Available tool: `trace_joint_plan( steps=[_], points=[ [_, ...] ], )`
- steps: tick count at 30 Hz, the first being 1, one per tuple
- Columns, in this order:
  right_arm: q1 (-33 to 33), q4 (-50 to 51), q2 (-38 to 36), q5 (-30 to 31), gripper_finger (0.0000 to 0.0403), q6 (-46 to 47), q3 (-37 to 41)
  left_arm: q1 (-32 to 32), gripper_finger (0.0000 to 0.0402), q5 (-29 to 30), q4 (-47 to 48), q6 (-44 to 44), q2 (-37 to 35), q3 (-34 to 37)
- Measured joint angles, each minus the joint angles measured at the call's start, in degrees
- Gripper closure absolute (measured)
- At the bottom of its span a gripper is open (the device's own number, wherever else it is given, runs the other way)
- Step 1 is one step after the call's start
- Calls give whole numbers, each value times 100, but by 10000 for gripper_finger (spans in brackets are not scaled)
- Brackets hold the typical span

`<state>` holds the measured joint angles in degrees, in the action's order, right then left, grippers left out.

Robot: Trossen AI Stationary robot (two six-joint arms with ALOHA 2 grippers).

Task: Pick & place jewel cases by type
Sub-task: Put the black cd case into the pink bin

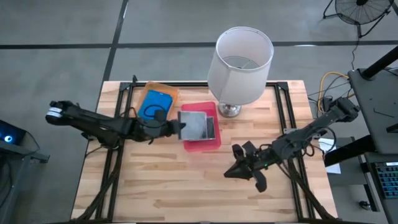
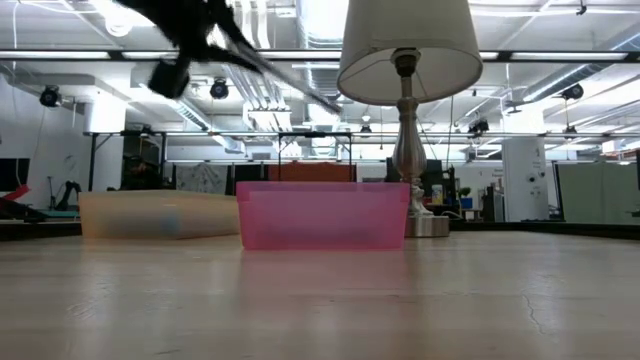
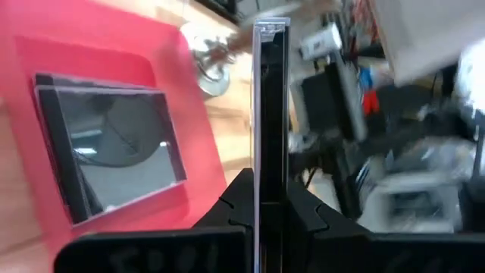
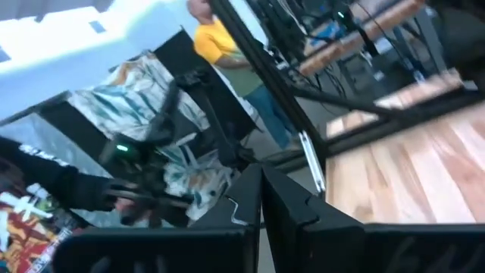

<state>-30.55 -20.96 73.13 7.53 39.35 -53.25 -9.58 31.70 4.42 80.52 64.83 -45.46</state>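
One dark jewel case [image 3: 270,114] sits clenched edge-on in your left gripper [image 3: 261,220], above the pink tray [image 1: 208,144] beside the stacked cases [image 3: 106,148]. Level it before releasing. Right gripper [image 1: 249,167] idles clenched, empty.

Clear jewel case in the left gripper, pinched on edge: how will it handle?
Likely stiff: the clear jewel case stands straight and unbent in the shut left gripper. Probably slippery, since its smooth glossy faces are pinched only along one thin edge. Looks light and thin, so it may crack if squeezed or dropped into the pink tray.
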Motion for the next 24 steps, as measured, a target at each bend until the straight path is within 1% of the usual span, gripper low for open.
trace_joint_plan(
  steps=[4, 6, 9, 13, 16, 19, 21, 24],
  points=[
    [-63, 327, 2, 30, 394, -379, -329, 257, 399, -131, -1112, 364, 136, 667],
    [-76, 704, 4, 291, 394, -361, -482, 366, 399, -147, -1319, 410, 220, 789],
    [-109, 1404, 8, 823, 394, -189, -716, 552, 399, -225, -1342, 700, 404, 813],
    [-133, 2248, 10, 1198, 394, -9, -1020, 699, 399, -578, -1018, 737, 841, 439],
    [-135, 2689, 10, 1210, 394, 53, -1186, 786, 399, -773, -382, 696, 1249, -82],
    [-135, 2811, 10, 1238, 394, 52, -1278, 823, 399, -827, 584, 655, 1680, -649],
    [-133, 2816, 10, 1322, 394, 20, -1299, 827, 399, -862, 1029, 644, 1925, -979],
    [-133, 2819, 10, 1365, 394, -46, -1299, 853, 399, -897, 1264, 493, 2211, -1256]
  ],
)
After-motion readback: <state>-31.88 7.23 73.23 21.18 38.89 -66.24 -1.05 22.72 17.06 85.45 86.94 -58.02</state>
